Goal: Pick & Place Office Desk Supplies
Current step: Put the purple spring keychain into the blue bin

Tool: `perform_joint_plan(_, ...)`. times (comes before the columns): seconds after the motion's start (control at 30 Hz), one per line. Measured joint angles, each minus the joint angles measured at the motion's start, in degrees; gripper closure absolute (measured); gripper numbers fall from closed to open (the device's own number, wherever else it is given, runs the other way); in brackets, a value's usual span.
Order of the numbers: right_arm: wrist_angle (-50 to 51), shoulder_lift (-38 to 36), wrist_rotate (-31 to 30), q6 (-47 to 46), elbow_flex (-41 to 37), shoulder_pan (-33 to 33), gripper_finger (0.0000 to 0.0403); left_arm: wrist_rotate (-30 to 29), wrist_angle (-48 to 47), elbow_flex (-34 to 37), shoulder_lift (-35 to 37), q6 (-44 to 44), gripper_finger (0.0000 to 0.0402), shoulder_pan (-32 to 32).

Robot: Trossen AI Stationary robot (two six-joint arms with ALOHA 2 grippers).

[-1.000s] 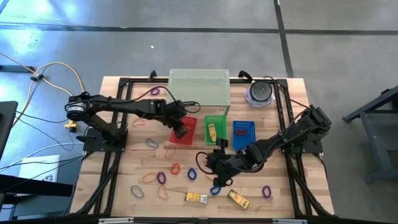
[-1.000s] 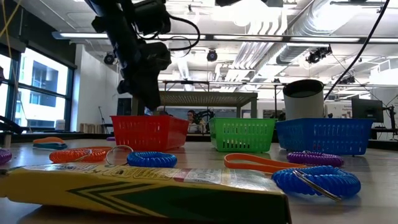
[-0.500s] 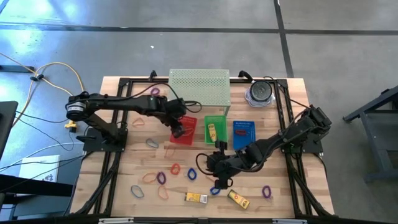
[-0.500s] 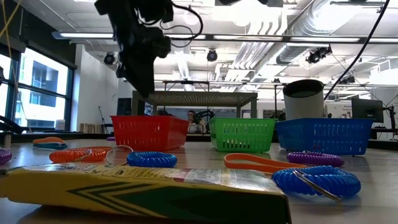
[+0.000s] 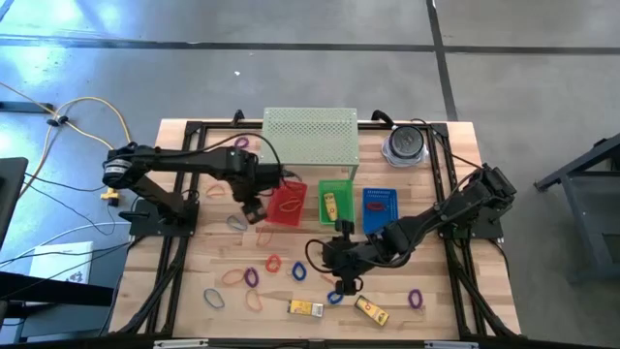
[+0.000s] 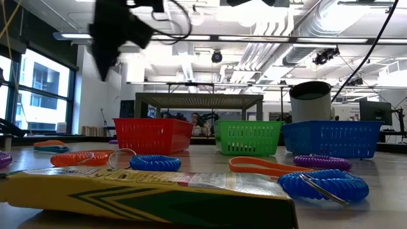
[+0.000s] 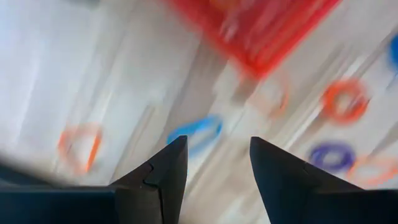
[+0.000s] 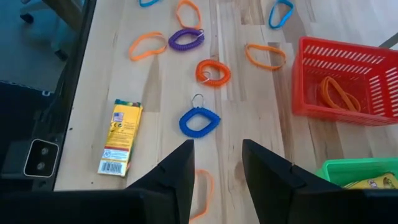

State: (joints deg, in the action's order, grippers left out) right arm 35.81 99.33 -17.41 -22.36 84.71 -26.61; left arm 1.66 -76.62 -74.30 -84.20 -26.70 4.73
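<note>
The left end effector (image 5: 254,207) hangs parted and empty just beside the red basket (image 5: 288,204). The right end effector (image 5: 334,260), parted and empty, hovers near a blue band (image 8: 199,120) on the counter (image 5: 194,262).

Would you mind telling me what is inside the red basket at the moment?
The red basket holds an orange rubber-band loop, seen in the right wrist view. Its far corner runs out of that picture, and from above nothing more can be made out inside.
</note>
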Motion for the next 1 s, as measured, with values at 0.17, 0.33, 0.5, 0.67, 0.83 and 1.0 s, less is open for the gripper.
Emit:
perform_joint_plan(0.17, 1.12, 0.00, -0.02, -0.34, 0.00, -0.23, 0.0280, -0.03, -10.84, 0.41, 0.02, 4.51, 0.0235, -1.42)
perform_joint_plan(0.33, 1.56, 0.02, -0.08, -0.34, 0.00, -0.02, 0.0280, 3.96, -12.13, 0.72, 1.26, 12.27, 0.0235, -1.67)
perform_joint_plan(0.5, 3.47, 0.02, -0.21, -0.77, 0.00, -0.23, 0.0280, -0.26, -11.13, 0.74, 2.92, 14.88, 0.0235, 5.58)
perform_joint_plan(0.67, 5.15, 0.02, -0.14, -1.87, 0.00, -0.31, 0.0280, -0.52, -4.21, 1.25, 4.50, 21.53, 0.0235, 20.07)
perform_joint_plan(0.83, 5.89, 0.02, -0.20, -1.87, 0.00, -0.27, 0.0280, -1.38, 2.91, 1.36, 3.98, 20.71, 0.0235, 37.12)
perform_joint_plan(1.0, 5.93, 0.02, -0.45, -1.87, 0.00, -0.28, 0.0280, -1.87, 9.98, 1.38, 2.63, 10.73, 0.0235, 50.61)
